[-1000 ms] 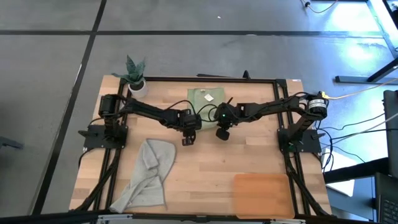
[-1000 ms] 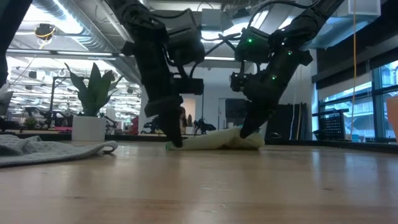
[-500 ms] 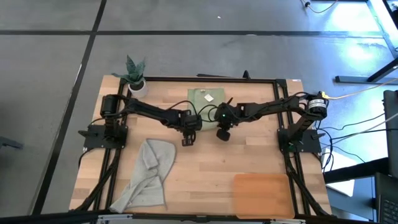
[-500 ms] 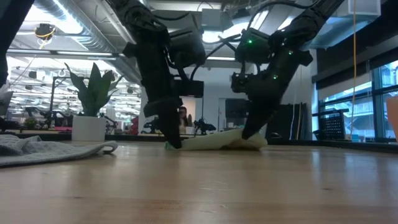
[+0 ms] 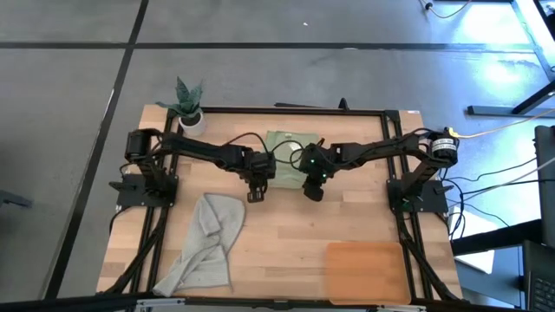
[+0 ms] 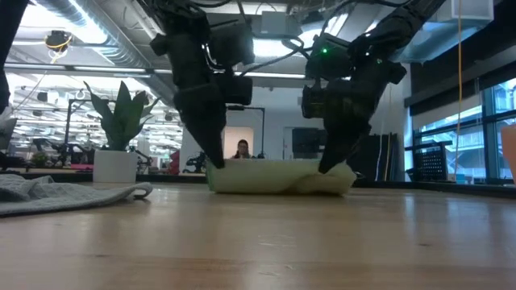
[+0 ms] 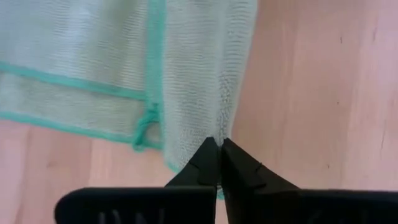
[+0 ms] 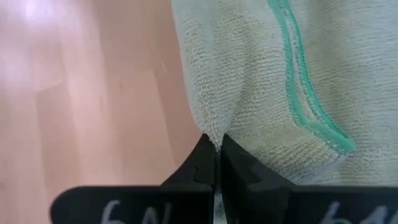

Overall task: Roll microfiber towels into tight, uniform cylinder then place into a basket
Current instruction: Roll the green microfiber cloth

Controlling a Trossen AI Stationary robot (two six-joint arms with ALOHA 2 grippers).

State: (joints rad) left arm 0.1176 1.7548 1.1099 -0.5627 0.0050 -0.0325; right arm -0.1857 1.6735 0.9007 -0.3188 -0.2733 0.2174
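The left gripper (image 5: 256,192) is pressed together on the near edge of the sage green towel (image 5: 286,147), and the right gripper (image 5: 313,191) pinches the same edge a little way along it. In each wrist view the two dark fingers meet at their tips with a fold of cloth nipped between them. The green towel lies between and just behind the two grippers, toward the far side of the table (image 5: 286,234). It is nearly square, slightly longer from near to far than from one gripper to the other. In the low view its near edge is lifted off the wood between the two pinch points, giving a low, soft, rounded hump (image 6: 278,176).

The cloth is a fine looped microfiber, pale sage, with a brighter teal stitched hem (image 8: 305,99) that runs along its border and turns a corner beside the left gripper's fingers.

The light grey towel (image 5: 206,243) lies crumpled and elongated, well apart on the near left side of the left gripper. The basket (image 5: 366,270), a flat orange-brown rectangle, sits well apart on the near side of the right gripper. A small potted plant (image 5: 188,104) stands at the far left corner.
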